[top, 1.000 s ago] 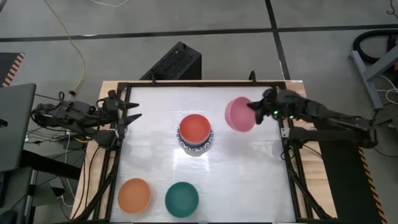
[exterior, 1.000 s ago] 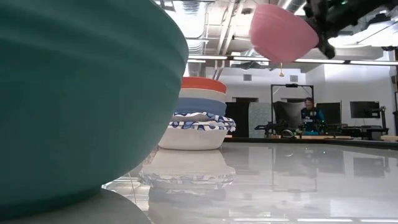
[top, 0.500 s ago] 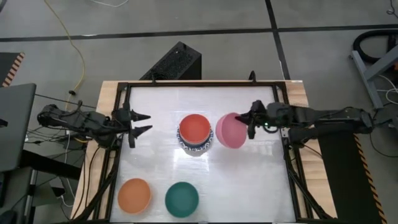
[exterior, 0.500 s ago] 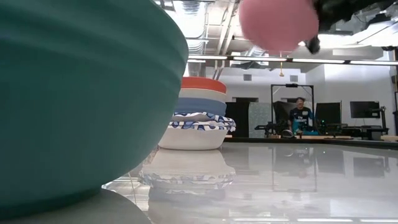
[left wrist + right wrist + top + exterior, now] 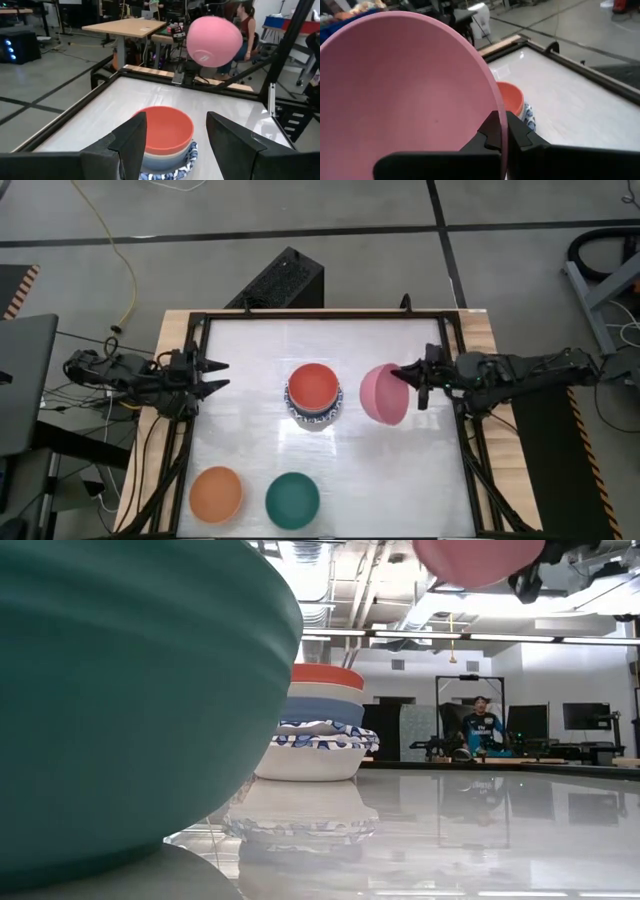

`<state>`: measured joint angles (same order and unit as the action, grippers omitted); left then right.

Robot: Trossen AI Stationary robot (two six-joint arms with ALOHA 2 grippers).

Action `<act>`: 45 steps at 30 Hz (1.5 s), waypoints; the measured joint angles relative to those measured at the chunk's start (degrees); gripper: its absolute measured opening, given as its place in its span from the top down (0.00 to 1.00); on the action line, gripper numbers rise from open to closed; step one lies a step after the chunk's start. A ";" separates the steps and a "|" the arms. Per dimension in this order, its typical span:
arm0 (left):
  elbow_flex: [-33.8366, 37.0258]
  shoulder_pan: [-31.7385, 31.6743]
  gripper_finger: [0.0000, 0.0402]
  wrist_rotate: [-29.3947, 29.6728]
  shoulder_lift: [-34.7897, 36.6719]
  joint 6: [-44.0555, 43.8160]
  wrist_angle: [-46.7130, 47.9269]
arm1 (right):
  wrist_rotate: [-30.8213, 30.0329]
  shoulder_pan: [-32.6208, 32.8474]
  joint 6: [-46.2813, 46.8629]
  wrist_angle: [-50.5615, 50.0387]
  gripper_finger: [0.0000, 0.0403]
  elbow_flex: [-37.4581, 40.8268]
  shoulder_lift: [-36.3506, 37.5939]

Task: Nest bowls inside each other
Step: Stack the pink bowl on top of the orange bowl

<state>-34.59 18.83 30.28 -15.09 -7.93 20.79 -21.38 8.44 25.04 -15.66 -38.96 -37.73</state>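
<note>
A pink bowl [image 5: 383,393] hangs high over the table, just right of a stack of bowls [image 5: 314,395] topped by a red bowl [image 5: 165,130]. My right gripper [image 5: 412,377] is shut on the pink bowl, which is tipped on its side: its hollow [image 5: 405,90] faces the right arm and its underside [image 5: 210,40] faces the left. The stack stands on its lowest blue-patterned bowl [image 5: 315,755]. An orange bowl [image 5: 216,493] and a dark green bowl [image 5: 293,499] sit upright near the front edge. My left gripper [image 5: 176,122] stands open at the table's left edge, pointing level at the stack. My right gripper pinches the pink bowl's rim [image 5: 503,122], one finger inside the hollow and one outside on the wall. The fingers [image 5: 520,136] come nearly level from the table's right. The bowl is lifted clear, on its side, its hollow toward the gripper.
A black frame [image 5: 320,315] runs around the white table top. The dark green bowl [image 5: 120,710] fills the left half of the low view. Bare table lies in front of the stack and at the right front. A person [image 5: 483,730] sits far behind the table.
My right gripper has swung from the far right toward the table's near edge with the pink bowl, staying shut. The bowl has come alongside the stack's right, still clear of the table, its hollow now turned more toward the right arm.
</note>
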 joint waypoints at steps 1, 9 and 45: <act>0.00 0.00 0.52 -0.01 0.31 0.03 0.24 | -0.73 0.07 0.33 -0.04 0.97 0.00 -0.55; 3.68 0.00 0.52 1.04 2.83 1.67 -1.08 | -2.55 0.32 -2.29 0.99 0.97 0.04 -3.78; 5.88 -0.04 0.52 1.88 3.74 6.86 -4.61 | -0.12 -3.99 -3.23 -3.11 0.97 10.38 14.38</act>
<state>-28.71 18.79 32.16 -11.36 -1.07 16.19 -21.49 4.45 21.82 -18.77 -28.58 -23.34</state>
